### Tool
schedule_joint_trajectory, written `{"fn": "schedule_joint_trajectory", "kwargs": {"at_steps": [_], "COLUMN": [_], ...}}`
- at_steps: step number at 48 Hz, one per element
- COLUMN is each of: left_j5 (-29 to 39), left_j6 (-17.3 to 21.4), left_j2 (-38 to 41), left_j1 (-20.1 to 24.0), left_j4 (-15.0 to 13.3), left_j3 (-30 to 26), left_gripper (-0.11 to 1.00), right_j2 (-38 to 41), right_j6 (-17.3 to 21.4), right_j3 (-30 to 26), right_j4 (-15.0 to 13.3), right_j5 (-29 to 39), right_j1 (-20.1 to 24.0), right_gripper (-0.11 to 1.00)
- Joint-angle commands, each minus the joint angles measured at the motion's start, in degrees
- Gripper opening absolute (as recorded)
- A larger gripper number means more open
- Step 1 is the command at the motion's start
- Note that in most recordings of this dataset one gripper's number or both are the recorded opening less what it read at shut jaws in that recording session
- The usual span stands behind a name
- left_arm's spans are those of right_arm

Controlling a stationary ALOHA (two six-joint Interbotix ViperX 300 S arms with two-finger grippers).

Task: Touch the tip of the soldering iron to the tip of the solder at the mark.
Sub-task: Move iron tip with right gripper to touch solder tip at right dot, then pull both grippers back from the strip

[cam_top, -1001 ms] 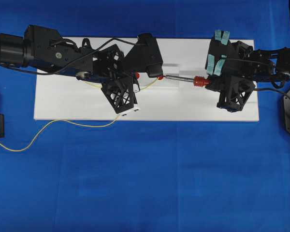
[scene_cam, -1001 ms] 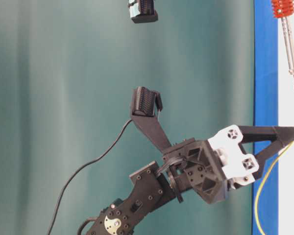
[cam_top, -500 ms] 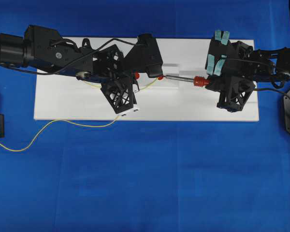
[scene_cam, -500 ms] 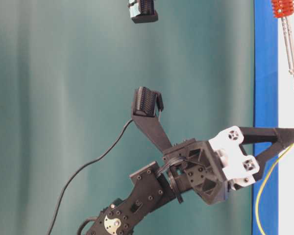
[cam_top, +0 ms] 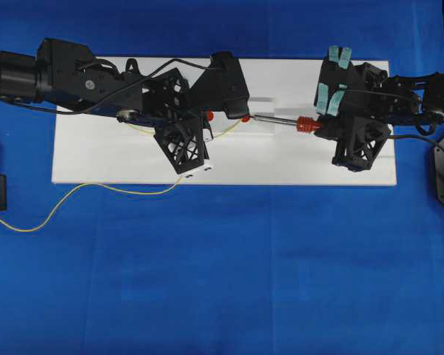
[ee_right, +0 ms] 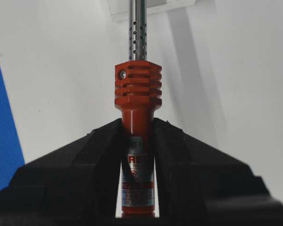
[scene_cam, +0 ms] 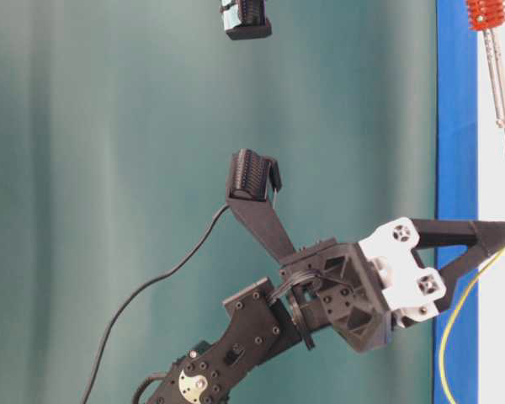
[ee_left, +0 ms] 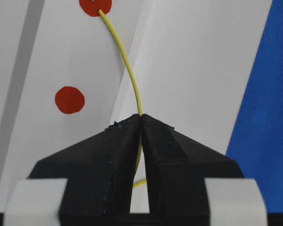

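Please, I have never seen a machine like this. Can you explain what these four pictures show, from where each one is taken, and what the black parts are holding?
These are two robot arms working over a white board on a blue table cover. One picture looks straight down from above. One is taken from table height and appears turned on its side. The other two come from small cameras mounted on each arm's wrist, looking along its fingers.

The left gripper is shut on a thin yellow solder wire. In its wrist view the wire's end lies on a red round mark; a second red mark sits beside it.

The right gripper is shut on the soldering iron, held by its red-orange handle. From above, its metal shaft points towards the mark near the left arm. Whether the two tips touch, I cannot tell.
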Motion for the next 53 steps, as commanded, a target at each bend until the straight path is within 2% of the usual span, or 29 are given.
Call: {"fn": "schedule_joint_trajectory", "kwargs": {"at_steps": [1, 9, 18, 34, 53], "left_j5": [-0.3, -0.3, 0.1, 0.2, -2.9], "left_j6": [-0.1, 0.2, 0.2, -0.7, -3.6], "left_j2": [-0.9, -1.4, -5.6, -18.1, -23.2], "left_j1": [-0.1, -0.1, -0.1, -1.2, -1.1], "left_j4": [0.1, 0.1, 0.1, 0.1, 0.1], "left_j3": [-1.3, -1.3, 0.1, 8.7, 15.9], "left_gripper": [0.02, 0.02, 0.02, 0.02, 0.02], "right_j2": [-0.3, -0.4, -0.4, -0.4, -1.6], "right_j6": [0.0, 0.0, 0.0, 0.1, 0.0], "right_j3": [-1.3, -1.3, -1.3, -1.3, -0.5], "right_j4": [0.0, 0.0, 0.0, -0.1, 0.0], "right_j5": [-0.2, -0.3, -0.3, -0.2, -0.3], "right_j1": [-0.1, -0.1, -0.1, -0.1, -0.1], "right_gripper": [0.06, 0.06, 0.06, 0.06, 0.06]}}
